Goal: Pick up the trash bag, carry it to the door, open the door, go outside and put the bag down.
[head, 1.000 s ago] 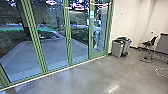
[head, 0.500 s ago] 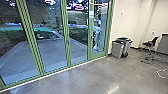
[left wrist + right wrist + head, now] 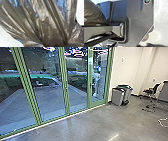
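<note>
- The trash bag (image 3: 50, 27) is glossy grey-brown, creased in long folds with blue glints.
- It is close to the left wrist camera, near the robot's base (image 3: 139, 21).
- Its far ends are cut off.
- Whether the left gripper or right gripper is open, I cannot tell.

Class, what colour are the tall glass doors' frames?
The tall glass-door frames are green, clearest in the head view.
</note>
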